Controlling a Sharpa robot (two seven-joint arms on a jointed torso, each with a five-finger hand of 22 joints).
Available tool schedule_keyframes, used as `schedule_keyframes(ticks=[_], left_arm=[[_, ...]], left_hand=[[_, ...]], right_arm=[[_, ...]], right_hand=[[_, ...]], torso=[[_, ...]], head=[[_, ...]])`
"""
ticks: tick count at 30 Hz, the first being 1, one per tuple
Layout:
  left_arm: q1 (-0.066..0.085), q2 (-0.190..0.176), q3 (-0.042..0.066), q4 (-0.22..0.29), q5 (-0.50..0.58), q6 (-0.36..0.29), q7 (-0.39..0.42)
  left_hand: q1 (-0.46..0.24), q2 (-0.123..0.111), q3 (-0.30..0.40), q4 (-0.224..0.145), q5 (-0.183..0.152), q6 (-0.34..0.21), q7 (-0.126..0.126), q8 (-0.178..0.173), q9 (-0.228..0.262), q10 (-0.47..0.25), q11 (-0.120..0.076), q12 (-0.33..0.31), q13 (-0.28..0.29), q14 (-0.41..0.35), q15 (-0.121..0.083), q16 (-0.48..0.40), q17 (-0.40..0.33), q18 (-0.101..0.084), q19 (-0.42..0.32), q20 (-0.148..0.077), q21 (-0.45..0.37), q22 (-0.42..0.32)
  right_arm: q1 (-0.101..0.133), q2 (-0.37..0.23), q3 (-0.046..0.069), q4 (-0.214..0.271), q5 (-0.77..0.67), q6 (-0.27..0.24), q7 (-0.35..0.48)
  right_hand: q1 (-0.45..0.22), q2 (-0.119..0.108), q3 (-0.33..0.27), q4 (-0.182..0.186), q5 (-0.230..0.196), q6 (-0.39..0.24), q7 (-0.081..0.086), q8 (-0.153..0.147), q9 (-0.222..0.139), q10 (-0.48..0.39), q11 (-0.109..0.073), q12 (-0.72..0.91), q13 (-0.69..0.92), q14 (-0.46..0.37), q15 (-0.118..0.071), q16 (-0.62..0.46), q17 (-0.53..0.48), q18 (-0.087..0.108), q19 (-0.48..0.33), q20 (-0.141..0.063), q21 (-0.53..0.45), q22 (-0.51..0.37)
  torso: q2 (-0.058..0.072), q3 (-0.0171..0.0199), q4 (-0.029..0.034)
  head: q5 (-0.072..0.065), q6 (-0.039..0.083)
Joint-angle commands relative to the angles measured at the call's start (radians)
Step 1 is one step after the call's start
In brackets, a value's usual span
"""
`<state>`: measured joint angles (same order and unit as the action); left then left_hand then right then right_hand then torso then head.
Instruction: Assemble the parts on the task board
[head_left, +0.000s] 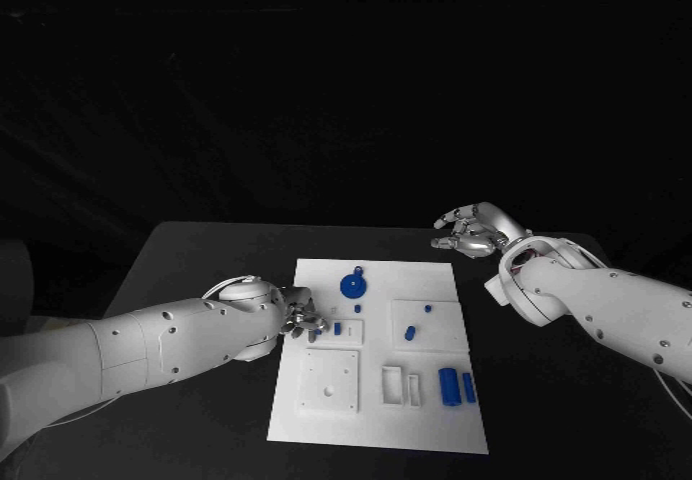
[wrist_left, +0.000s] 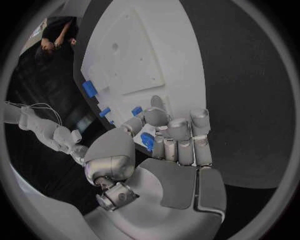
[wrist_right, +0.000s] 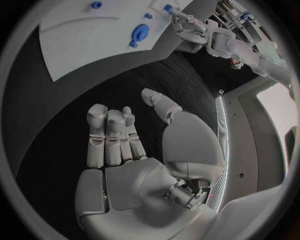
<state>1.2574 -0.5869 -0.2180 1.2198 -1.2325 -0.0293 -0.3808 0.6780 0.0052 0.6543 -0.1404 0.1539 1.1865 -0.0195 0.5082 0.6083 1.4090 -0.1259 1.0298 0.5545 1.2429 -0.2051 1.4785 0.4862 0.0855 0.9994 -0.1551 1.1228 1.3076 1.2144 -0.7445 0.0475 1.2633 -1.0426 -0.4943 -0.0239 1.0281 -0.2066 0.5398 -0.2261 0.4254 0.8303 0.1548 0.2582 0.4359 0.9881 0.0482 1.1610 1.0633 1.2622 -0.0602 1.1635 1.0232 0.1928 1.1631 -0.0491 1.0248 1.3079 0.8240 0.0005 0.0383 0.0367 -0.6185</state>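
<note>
Left hand (head_left: 300, 322) hovering at the task board's (head_left: 433, 425) edge, fingers (wrist_left: 178, 145) curling around a small blue part (wrist_left: 148, 141), seemingly pinching it against the thumb; contact partly hidden. Right hand (head_left: 472, 229) sitting off the board over the bare tabletop (head_left: 202, 250), fingers (wrist_right: 109, 135) loosely bent, holding nothing.

Remaining parts lying beyond the left fingertips: blue disc (head_left: 353, 286), small peg (head_left: 408, 332), pair of cylinders (head_left: 456, 385) farther off.

Parts looking like rigid moulded plastic: light, stiff, smooth, probably slippery, not fragile. Best taking by the sides between thumb and fingertip, keeping the end free for seating.

Board looking flat, hard and white, carrying raised plates and slots. Tabletop looking black and matte. Plenty of room around the right fingers; tighter around the left ones, with board fixtures close by.
</note>
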Motion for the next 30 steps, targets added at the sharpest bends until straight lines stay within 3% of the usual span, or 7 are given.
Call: schedule_keyframes(ticks=[1, 14, 16, 22, 24, 28, 30], left_arm=[[-0.009, 0.001, -0.006, -0.004, 0.004, 0.038, -0.022], [-0.008, -0.005, -0.006, -0.01, 0.004, 0.021, -0.027], [-0.008, -0.009, -0.005, -0.012, 0.004, 0.014, -0.028], [-0.008, -0.025, 0.004, -0.006, 0.025, -0.079, -0.009], [-0.008, -0.025, 0.022, -0.006, 0.038, -0.109, 0.001], [-0.008, -0.029, 0.043, -0.008, 0.126, -0.138, 0.009], [-0.008, -0.031, 0.05, -0.007, 0.15, -0.14, 0.011]], left_hand=[[-0.002, -0.011, 0.001, 0.006, -0.005, -0.002, 0.002, 0.001, 0.0, -0.009, -0.002, 0.007, -0.001, -0.005, -0.003, 0.0, 0.001, 0.003, -0.002, -0.116, -0.001, 0.01], [-0.008, -0.046, 0.002, 0.027, -0.07, -0.005, 0.001, 0.007, -0.003, -0.01, -0.002, 0.008, -0.002, -0.005, -0.006, 0.0, 0.002, 0.005, -0.002, -0.118, 0.0, 0.01], [-0.03, -0.085, -0.012, 0.045, -0.105, -0.007, 0.002, 0.009, -0.004, -0.01, -0.002, 0.008, -0.003, -0.006, -0.006, 0.0, 0.003, 0.005, -0.003, -0.116, 0.0, 0.01], [-0.072, -0.147, -0.061, 0.065, -0.105, -0.023, 0.005, 0.008, -0.004, -0.013, 0.001, 0.007, -0.002, -0.012, -0.007, 0.0, 0.003, 0.007, -0.008, -0.117, -0.001, 0.01], [-0.073, -0.165, -0.065, 0.07, -0.105, -0.036, 0.008, 0.002, -0.006, -0.016, 0.004, 0.004, -0.004, -0.018, -0.008, -0.004, 0.002, 0.01, -0.013, -0.118, -0.005, 0.008], [-0.048, -0.25, -0.024, 0.13, -0.104, -0.159, 0.05, -0.052, -0.025, -0.027, 0.043, -0.036, -0.026, -0.046, 0.018, -0.041, -0.016, 0.009, -0.029, -0.113, -0.029, -0.006], [-0.046, -0.253, -0.023, 0.133, -0.104, -0.164, 0.052, -0.054, -0.026, -0.025, 0.044, -0.036, -0.027, -0.045, 0.019, -0.042, -0.017, 0.009, -0.029, -0.113, -0.029, -0.006]], right_arm=[[-0.001, 0.0, 0.0, 0.002, -0.003, 0.013, 0.007], [-0.001, -0.001, 0.0, 0.001, -0.003, 0.014, 0.007], [-0.001, -0.001, 0.0, 0.001, -0.003, 0.013, 0.007], [-0.001, -0.002, 0.0, 0.0, -0.003, 0.014, 0.008], [-0.001, -0.002, 0.0, 0.0, -0.003, 0.015, 0.008], [-0.001, -0.001, 0.0, -0.001, -0.003, 0.014, 0.008], [-0.001, -0.001, 0.0, -0.001, -0.003, 0.015, 0.008]], right_hand=[[-0.008, 0.002, -0.001, 0.004, 0.004, -0.006, 0.01, 0.004, -0.001, -0.007, 0.003, 0.004, -0.001, -0.008, 0.0, -0.004, -0.001, 0.069, 0.001, -0.008, -0.005, 0.014], [-0.009, 0.001, -0.002, 0.005, 0.005, -0.006, 0.01, 0.004, -0.001, -0.007, 0.003, 0.005, -0.002, -0.008, 0.0, -0.004, -0.001, 0.069, 0.001, -0.008, -0.006, 0.014], [-0.009, 0.001, -0.002, 0.005, 0.005, -0.006, 0.01, 0.004, -0.001, -0.007, 0.003, 0.005, -0.002, -0.008, 0.0, -0.004, -0.001, 0.069, 0.001, -0.008, -0.006, 0.014], [-0.01, 0.001, -0.003, 0.005, 0.005, -0.006, 0.01, 0.004, -0.001, -0.007, 0.003, 0.005, -0.002, -0.008, 0.0, -0.004, -0.001, 0.069, 0.001, -0.008, -0.006, 0.014], [-0.01, 0.001, -0.003, 0.006, 0.005, -0.006, 0.01, 0.004, -0.001, -0.007, 0.003, 0.005, -0.002, -0.008, 0.0, -0.004, -0.001, 0.069, 0.001, -0.008, -0.006, 0.014], [-0.01, 0.001, -0.003, 0.005, 0.006, -0.006, 0.01, 0.004, -0.001, -0.007, 0.003, 0.005, -0.003, -0.008, 0.0, -0.004, -0.001, 0.069, 0.001, -0.008, -0.006, 0.015], [-0.01, 0.001, -0.003, 0.005, 0.006, -0.006, 0.01, 0.004, -0.001, -0.007, 0.003, 0.005, -0.003, -0.008, 0.0, -0.004, -0.001, 0.069, 0.001, -0.008, -0.006, 0.015]], torso=[[0.0, -0.0003, 0.0], [0.0, -0.0014, 0.0005], [0.0, -0.0016, 0.0001], [-0.001, -0.0018, 0.0002], [-0.001, -0.0017, 0.0003], [0.0, -0.0024, 0.0005], [-0.001, -0.0017, 0.0006]], head=[[0.0, 0.001], [-0.002, 0.002], [-0.002, 0.003], [-0.003, 0.007], [-0.004, 0.007], [-0.005, 0.008], [-0.004, 0.009]])
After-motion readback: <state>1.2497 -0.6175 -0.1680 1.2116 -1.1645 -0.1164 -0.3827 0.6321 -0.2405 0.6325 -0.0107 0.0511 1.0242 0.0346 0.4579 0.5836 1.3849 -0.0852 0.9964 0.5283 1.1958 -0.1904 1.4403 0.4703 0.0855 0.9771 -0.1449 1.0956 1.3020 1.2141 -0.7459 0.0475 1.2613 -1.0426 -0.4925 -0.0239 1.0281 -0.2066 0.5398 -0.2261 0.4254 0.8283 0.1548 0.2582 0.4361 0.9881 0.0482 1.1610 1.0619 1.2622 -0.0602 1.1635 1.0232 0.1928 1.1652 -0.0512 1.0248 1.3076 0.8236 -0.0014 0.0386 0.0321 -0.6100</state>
